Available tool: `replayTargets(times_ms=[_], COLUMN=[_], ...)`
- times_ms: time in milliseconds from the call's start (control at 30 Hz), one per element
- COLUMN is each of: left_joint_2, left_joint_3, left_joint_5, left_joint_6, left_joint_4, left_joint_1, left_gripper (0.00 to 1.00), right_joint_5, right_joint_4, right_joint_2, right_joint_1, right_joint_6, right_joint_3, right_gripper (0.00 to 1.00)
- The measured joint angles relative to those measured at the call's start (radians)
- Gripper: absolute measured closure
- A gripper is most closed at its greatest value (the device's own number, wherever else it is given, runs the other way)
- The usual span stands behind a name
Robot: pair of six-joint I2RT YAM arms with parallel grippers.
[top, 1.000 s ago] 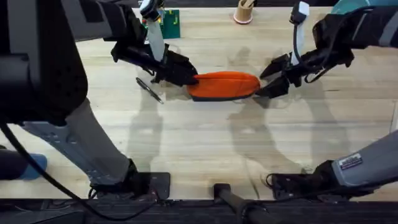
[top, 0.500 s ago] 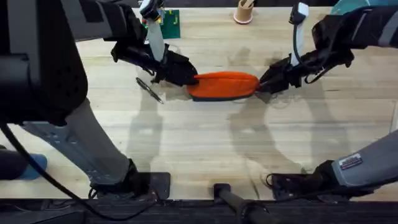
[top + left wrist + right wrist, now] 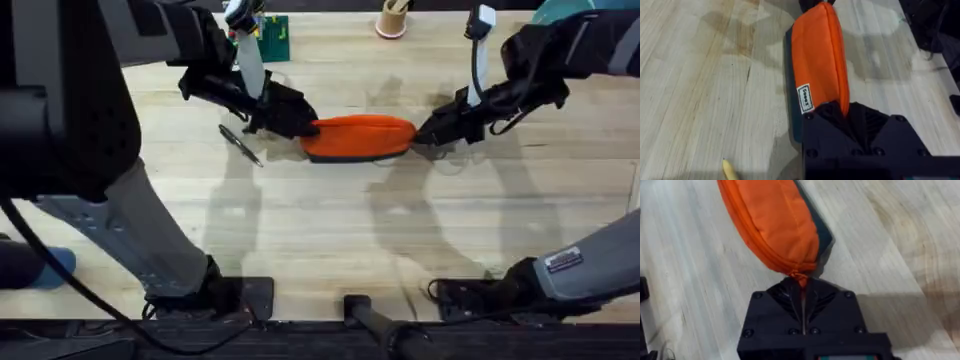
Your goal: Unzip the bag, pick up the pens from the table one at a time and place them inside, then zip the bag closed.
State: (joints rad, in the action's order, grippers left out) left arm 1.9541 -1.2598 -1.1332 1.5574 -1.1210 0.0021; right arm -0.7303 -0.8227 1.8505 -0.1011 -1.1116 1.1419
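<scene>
I see the orange bag [image 3: 358,137] lying zipped mid-bench [image 3: 330,230], my left gripper [image 3: 305,125] pinching its left end, my right gripper [image 3: 422,135] clamped on its right tip. A black pen [image 3: 240,144] lies left of it.

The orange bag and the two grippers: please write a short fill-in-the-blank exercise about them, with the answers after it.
1. The bag has the colour ____.
2. The right gripper is shut on the ____ of the bag.
3. The left gripper grips the bag's ____ end.
4. A black pen lies on the ____.

Answers: orange; end; other; table
</scene>
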Motion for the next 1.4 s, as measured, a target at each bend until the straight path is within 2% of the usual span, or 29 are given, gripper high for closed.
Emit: replayTargets(times_ms=[667,1100,1400], left_joint_2=[0.000,0.000,0.000], left_joint_3=[0.000,0.000,0.000], left_joint_5=[0.000,0.000,0.000], left_joint_6=[0.000,0.000,0.000], left_joint_4=[0.000,0.003,0.002], left_joint_1=[0.000,0.000,0.000], left_gripper=[0.958,0.958,0.958], right_joint_5=[0.006,0.012,0.021], right_joint_4=[-0.039,-0.078,-0.108], right_joint_2=[-0.007,-0.143,-0.213], right_joint_1=[-0.007,-0.003,0.069], right_joint_6=[0.246,0.283,0.334], right_joint_3=[0.031,0.034,0.036], right_gripper=[0.973,0.972,0.972])
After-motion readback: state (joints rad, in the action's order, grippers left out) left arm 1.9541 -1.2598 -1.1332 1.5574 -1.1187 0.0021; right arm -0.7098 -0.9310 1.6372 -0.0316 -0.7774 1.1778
